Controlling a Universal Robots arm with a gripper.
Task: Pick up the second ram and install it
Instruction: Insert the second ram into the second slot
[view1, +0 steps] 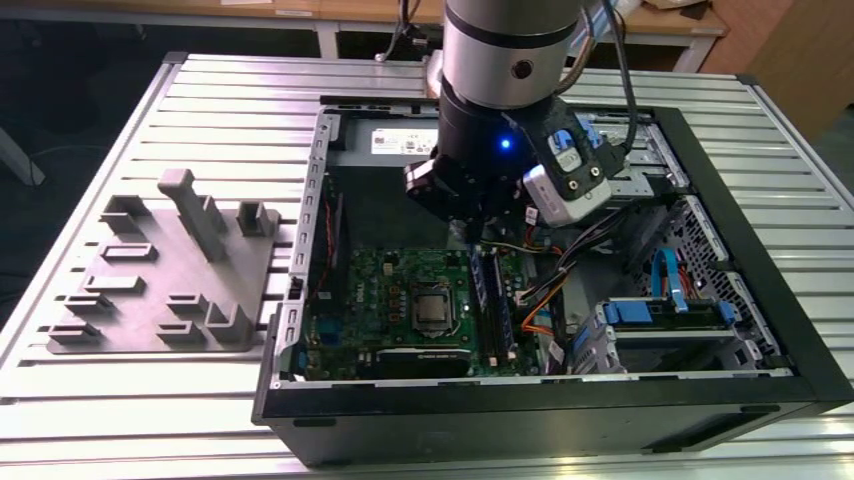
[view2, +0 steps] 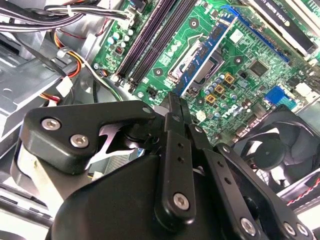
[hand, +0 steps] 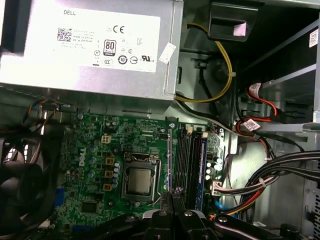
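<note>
Second wrist view: the black metal gripper (view2: 175, 102) is clamped on one end of the second ram (view2: 210, 55), a long thin dark circuit-board strip with a blue label, held over the green motherboard (view2: 240, 50). I'd say the pick-up is done and the seating is left, since the strip hangs just beside the long black memory slots (view2: 150, 40), not in them
</note>
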